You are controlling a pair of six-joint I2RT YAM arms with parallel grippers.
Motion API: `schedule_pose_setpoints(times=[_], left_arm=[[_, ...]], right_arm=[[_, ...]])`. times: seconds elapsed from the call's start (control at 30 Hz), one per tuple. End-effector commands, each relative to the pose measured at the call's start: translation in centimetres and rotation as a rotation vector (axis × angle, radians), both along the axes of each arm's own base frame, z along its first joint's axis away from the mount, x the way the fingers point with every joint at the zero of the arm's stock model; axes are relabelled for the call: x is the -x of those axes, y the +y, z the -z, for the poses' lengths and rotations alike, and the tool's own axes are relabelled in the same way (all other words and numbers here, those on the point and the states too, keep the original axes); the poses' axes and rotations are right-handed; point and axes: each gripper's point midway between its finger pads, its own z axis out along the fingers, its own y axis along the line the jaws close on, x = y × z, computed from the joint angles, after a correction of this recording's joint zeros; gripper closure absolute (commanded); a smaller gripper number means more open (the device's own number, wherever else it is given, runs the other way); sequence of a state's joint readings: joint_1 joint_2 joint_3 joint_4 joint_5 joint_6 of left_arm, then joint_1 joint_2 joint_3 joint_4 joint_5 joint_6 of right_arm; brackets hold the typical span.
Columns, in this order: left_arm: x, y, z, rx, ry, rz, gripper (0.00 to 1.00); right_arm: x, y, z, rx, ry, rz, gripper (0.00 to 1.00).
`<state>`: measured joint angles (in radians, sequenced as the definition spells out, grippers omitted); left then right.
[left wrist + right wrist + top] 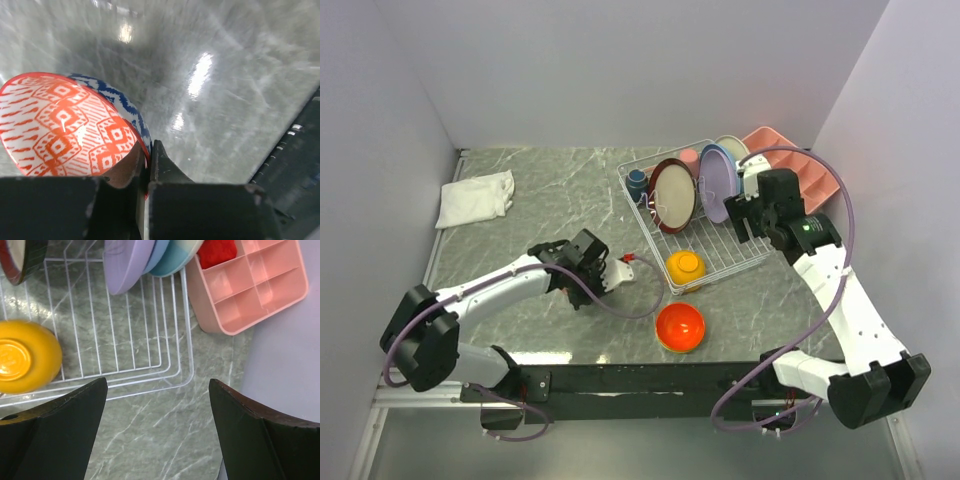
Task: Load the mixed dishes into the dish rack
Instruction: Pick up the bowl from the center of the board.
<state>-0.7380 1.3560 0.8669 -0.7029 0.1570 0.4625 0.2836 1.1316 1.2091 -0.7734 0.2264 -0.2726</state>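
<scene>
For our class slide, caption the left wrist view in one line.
Left gripper shut on the rim of an orange-patterned bowl, grey marbled table beyond.

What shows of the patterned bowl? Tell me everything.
The patterned bowl is small and round, glazed like ceramic: orange-red diamonds on white inside, blue-and-white pattern outside. It is tilted on edge, pinched at the rim by the shut left gripper, over the grey marbled table, outside the rack.
</scene>
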Motion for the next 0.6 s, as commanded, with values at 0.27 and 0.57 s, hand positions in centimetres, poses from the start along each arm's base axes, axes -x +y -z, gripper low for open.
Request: schedule_pose_setpoints(times=[0.27,0.57], left_arm=[[-3.2,-14.8,-20.4,0.656,-0.023,0.165,0.99],[-4.5,-23.2,-27.1,1.121,0.111,0.267,0.99]], right_arm=[[-1.1,-2.9,3.2,-0.318,0.112,0.199,0.14],[0.4,4.5,-1.5,-0.74,0.186,-0.159,0.13]])
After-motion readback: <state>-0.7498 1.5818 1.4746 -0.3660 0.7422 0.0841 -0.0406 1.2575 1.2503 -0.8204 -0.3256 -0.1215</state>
